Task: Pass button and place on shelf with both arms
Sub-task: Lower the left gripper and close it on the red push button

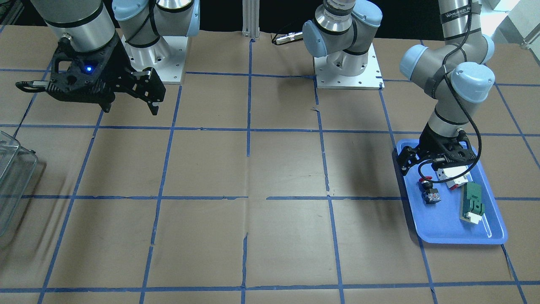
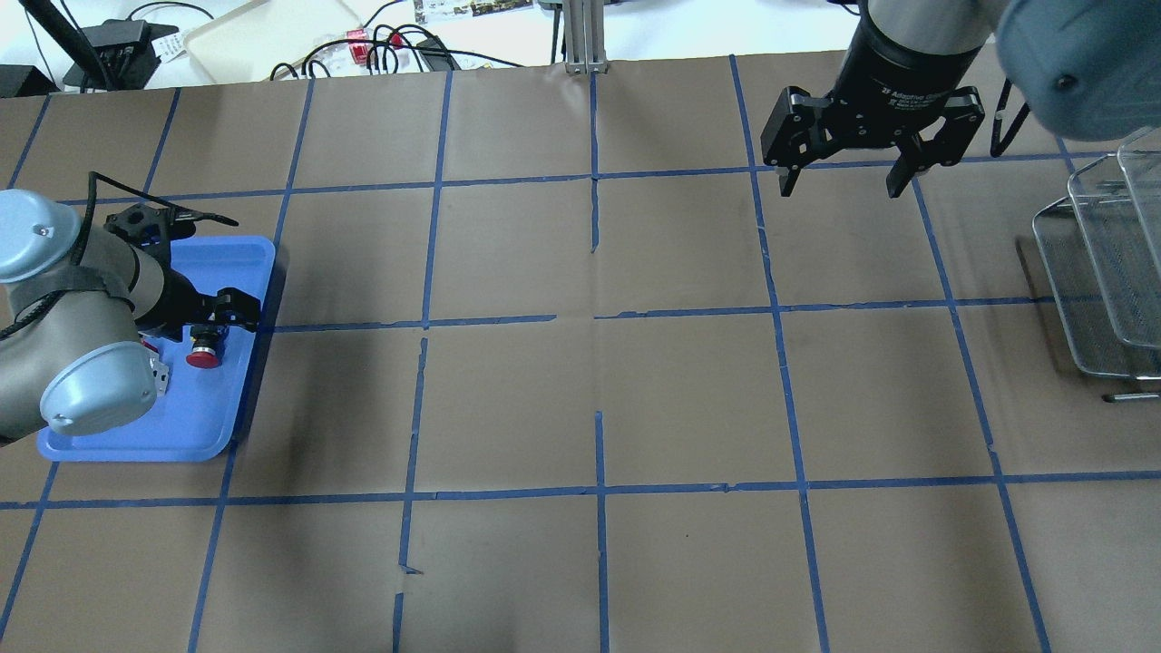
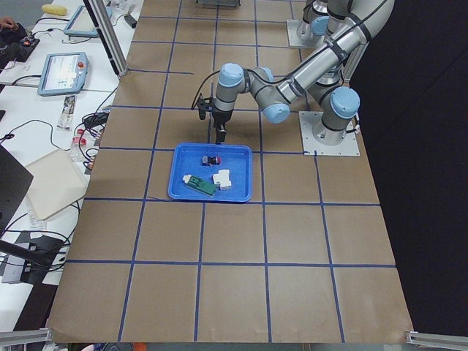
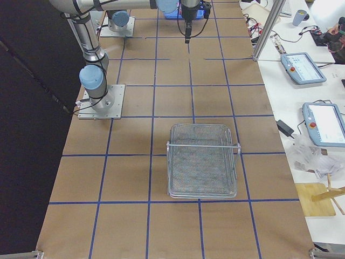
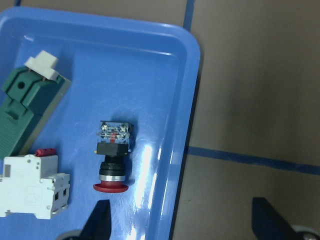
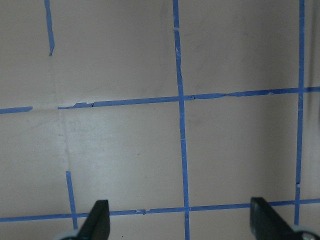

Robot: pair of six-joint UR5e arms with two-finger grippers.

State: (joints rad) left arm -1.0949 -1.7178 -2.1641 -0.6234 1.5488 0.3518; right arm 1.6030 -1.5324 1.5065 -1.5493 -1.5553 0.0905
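Observation:
The button (image 1: 429,191) lies on its side in a blue tray (image 1: 447,230), red cap toward the robot. It also shows in the overhead view (image 2: 204,352) and the left wrist view (image 5: 114,155). My left gripper (image 1: 421,165) hangs open and empty above the tray's edge; in the left wrist view (image 5: 182,225) the button lies just ahead of the left fingertip (image 5: 100,220). My right gripper (image 2: 842,186) is open and empty, high over bare table at the far side, and its wrist view (image 6: 180,225) shows only paper and tape lines.
A white-and-red block (image 5: 30,187) and a flat green part (image 5: 25,120) lie in the tray beside the button. A wire mesh shelf basket (image 2: 1088,272) stands at the table's right end, near my right arm (image 4: 202,162).

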